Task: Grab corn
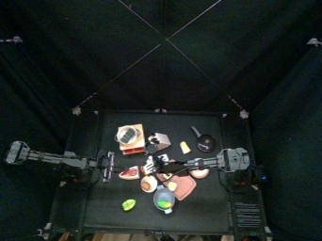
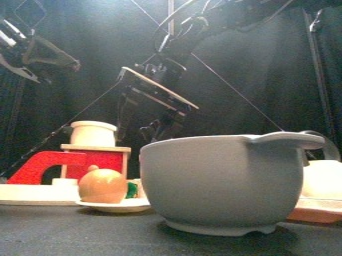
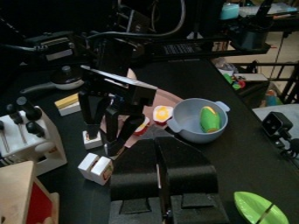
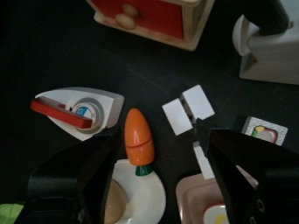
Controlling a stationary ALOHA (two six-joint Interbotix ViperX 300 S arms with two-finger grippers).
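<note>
Black curtains (image 1: 75,56) close the pen on all sides but the near one, hanging in soft folds and swallowing most of the light. Thin pale lines (image 1: 164,42) cross behind the worktop (image 1: 88,127), meeting near the middle of the back curtain and running out to its corners. The worktop is small, black and matte, standing in the middle of the curtained floor; from table height its near edge (image 2: 80,235) lies dark and faintly speckled. Beyond the worktop's near side, where no curtain hangs, the left wrist view looks into a brighter room with cluttered shelving or equipment (image 3: 251,26), too blurred to make out.
</note>
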